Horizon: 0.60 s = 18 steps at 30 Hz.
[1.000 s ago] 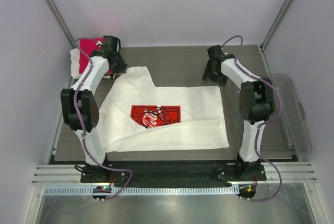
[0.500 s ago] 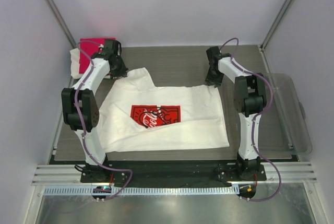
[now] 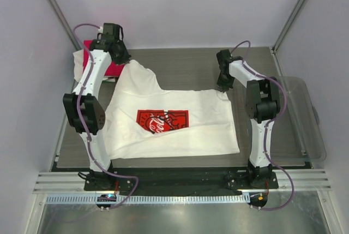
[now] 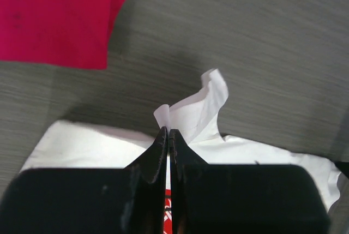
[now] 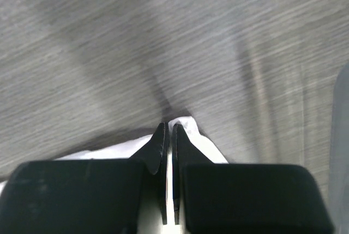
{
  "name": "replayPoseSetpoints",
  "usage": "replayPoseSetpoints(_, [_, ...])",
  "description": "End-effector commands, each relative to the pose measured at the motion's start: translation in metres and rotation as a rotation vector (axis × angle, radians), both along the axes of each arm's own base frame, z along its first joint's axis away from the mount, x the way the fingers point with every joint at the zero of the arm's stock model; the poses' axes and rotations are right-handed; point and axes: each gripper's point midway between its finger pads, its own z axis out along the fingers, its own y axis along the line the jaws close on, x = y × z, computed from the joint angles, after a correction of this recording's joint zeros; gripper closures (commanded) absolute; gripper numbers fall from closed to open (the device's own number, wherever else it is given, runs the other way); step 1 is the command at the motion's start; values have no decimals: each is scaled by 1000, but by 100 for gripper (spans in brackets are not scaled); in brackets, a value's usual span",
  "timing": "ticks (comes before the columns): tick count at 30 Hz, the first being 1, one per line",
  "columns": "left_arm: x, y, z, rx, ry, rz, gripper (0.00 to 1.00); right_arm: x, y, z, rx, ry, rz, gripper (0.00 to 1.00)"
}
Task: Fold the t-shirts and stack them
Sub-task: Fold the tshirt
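Left fingers and right fingers each pinch a thin shirt corner at their tips, so lifting could tug it free.

Pale lilac enclosure walls, grey woodgrain tabletop, metal corner posts, shiny steel ledge in front.

Overall light: bright, even, diffuse, coming from overhead.
Shadows: soft-edged; a broad dark band lies across the table in the right wrist view, and grey shade sits under the raised edge of the white t-shirt.
Glare: dull sheen on the metal sill.
Focus: top view crisp; in both wrist views the near housings are blurred black.
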Motion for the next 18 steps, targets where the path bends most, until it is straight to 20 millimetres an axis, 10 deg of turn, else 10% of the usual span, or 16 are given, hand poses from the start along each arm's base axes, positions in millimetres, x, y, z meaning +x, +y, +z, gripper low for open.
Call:
replayPoseSetpoints(1, [-8,10,35,51,-21,-13,100,2,4,48,34,-66,1,99])
replayPoseSetpoints(18, [-142,28,38,52,-39,20,100,-89,8,72,123,-94,51,99])
